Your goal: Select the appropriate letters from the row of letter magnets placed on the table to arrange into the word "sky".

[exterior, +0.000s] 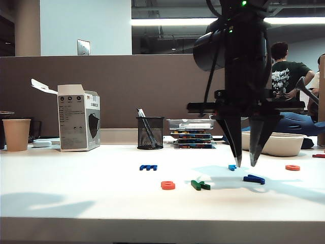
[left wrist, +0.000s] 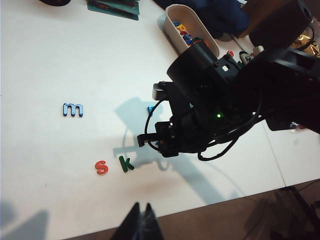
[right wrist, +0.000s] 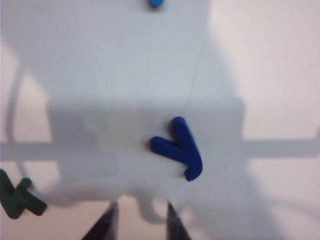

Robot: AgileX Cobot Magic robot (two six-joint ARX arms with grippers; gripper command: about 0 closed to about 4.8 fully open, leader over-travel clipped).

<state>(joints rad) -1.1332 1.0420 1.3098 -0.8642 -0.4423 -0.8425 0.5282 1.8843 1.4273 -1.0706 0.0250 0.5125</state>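
Note:
On the white table the orange-red s and the green k lie side by side, with the dark blue y to their right. My right gripper hangs open and empty just above the table, at the near side of the y, fingers pointing down. Its wrist view shows the y flat on the table ahead of the open gripper, and the k off to one side. My left gripper is shut and empty over the table's front edge, apart from the s and k.
The dark blue m, a light blue letter and a second orange-red letter lie farther back. Behind them stand a paper cup, a box, a mesh pen holder, stacked trays and a white tub.

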